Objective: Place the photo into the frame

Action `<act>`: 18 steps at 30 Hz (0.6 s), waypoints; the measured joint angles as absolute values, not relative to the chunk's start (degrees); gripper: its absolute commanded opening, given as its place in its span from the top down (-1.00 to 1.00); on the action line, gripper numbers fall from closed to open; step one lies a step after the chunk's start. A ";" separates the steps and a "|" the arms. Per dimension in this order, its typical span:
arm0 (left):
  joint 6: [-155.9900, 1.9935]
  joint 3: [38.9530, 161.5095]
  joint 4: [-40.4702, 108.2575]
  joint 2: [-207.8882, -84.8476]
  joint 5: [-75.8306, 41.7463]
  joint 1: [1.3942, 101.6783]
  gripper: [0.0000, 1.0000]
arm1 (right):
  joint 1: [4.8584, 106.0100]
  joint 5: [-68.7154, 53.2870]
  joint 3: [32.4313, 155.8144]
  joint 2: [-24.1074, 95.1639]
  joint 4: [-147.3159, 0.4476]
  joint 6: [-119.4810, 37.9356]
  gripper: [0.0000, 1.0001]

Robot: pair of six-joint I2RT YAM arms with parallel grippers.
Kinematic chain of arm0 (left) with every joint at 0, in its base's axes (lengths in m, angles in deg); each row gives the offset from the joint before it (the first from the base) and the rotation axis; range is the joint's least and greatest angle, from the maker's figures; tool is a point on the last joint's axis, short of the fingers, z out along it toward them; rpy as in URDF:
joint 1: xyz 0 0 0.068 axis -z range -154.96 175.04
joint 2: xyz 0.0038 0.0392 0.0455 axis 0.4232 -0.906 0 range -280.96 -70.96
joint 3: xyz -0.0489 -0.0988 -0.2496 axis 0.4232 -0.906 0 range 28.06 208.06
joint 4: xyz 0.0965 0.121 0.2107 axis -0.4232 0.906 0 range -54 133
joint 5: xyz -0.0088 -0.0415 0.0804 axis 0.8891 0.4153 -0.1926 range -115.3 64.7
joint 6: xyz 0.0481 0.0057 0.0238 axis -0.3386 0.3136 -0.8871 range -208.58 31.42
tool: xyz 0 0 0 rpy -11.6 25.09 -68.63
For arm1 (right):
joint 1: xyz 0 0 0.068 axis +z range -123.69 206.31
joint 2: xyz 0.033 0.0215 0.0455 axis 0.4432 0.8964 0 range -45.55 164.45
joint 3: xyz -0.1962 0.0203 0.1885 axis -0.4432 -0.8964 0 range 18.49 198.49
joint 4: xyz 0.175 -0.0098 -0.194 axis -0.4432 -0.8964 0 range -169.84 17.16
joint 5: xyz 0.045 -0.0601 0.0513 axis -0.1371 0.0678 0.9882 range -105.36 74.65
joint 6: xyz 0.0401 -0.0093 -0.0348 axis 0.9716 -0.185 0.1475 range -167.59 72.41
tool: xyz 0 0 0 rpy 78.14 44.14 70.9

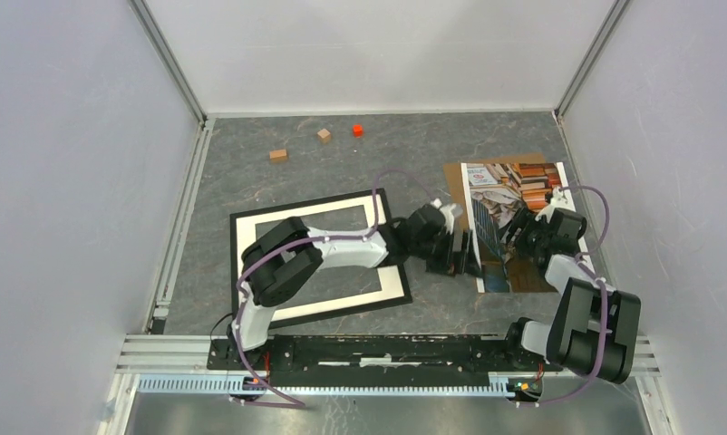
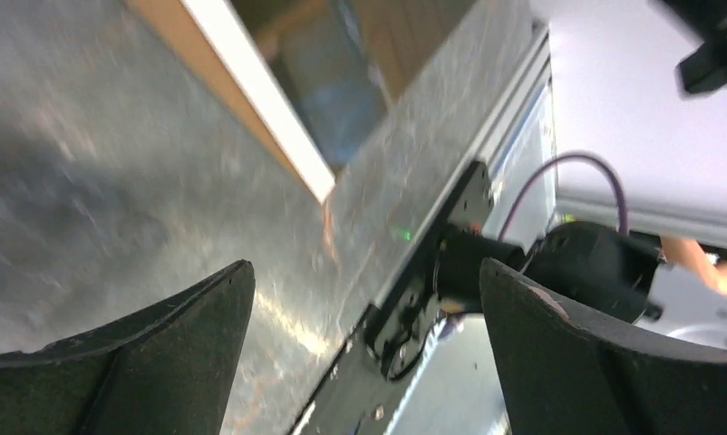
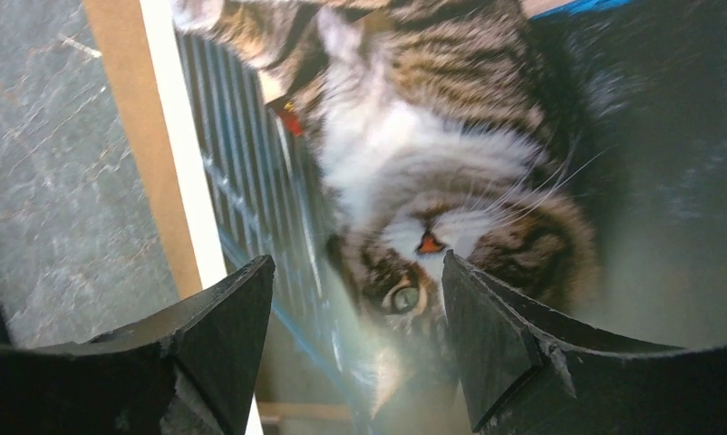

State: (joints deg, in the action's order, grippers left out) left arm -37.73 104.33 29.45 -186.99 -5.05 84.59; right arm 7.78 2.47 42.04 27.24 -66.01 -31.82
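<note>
Guessing the photo [image 3: 432, 136] is light, floppy and slick, so I'd pinch an edge; left gripper [image 2: 364, 272] and right gripper [image 3: 357, 263] both gape wide, empty.

Table [image 1: 278, 181]: dark grey, marbled, with pale veins.
Frame [image 1: 305, 203]: thin black edge around a white mat [image 1: 342, 212].
Photo [image 1: 509, 195]: a tabby cat in brown and grey stripes with a white chest and muzzle, a pinkish-orange nose and a green eye. Stacked books in orange, brown and cream fill the far part, and blue lines cross a dark ground. The border is white.
Backing board [image 1: 455, 181] under the photo: plain cardboard brown.
Two small blocks [image 1: 278, 155] [image 1: 324, 135]: tan wood.
Third block [image 1: 357, 130]: bright orange-red.
Arm cables [image 1: 605, 217]: purple.
Left gripper [image 2: 360, 353] and right gripper [image 3: 355, 335]: matt black fingers.
</note>
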 measured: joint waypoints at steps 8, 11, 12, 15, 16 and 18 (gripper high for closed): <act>-33.51 91.37 25.39 -180.37 -2.36 84.39 -1.00 | 7.76 7.23 35.09 19.99 -63.49 -32.47 -0.61; -33.18 90.37 23.66 -178.75 -1.21 83.49 -1.00 | 8.48 9.81 33.43 18.65 -62.31 -32.43 -0.72; -33.18 90.28 23.22 -178.40 -1.05 83.45 -1.00 | 9.49 10.69 33.34 18.50 -62.23 -32.47 -0.72; -33.16 89.56 21.98 -177.42 -0.77 83.56 -1.00 | 12.20 12.70 33.71 18.46 -62.90 -32.50 -0.78; -33.16 89.29 21.87 -177.15 -0.70 83.58 -1.00 | 12.72 12.94 34.13 18.24 -64.02 -32.65 -0.85; -33.16 88.99 21.69 -176.94 -0.68 83.65 -1.00 | 13.09 11.69 35.59 17.95 -67.45 -33.06 -0.96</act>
